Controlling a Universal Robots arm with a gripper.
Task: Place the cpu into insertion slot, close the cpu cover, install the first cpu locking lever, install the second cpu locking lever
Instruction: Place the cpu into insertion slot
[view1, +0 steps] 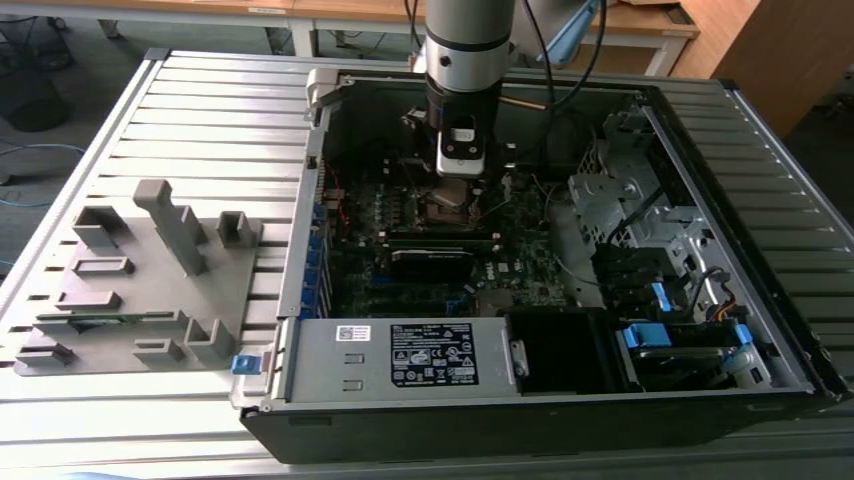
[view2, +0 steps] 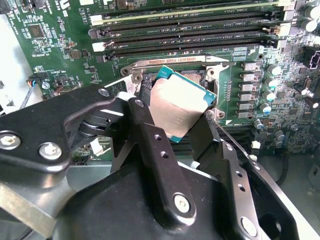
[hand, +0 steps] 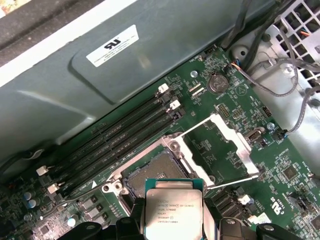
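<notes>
My gripper is shut on the cpu, a flat square chip with a dull silver top and a teal edge, held between two black fingers. In the first wrist view the cpu hangs just off the insertion slot, whose dark contact field lies bare. The cpu cover, a silver frame with a square window, is swung open away from the slot. A thin locking lever runs along the open cover's edge. In the exterior view the gripper hangs inside the computer case over the slot.
Long black memory slots run beside the socket. Loose cables and a metal drive cage are at the exterior view's right. The power supply fills the case's near end. A grey fixture plate with blocks lies outside.
</notes>
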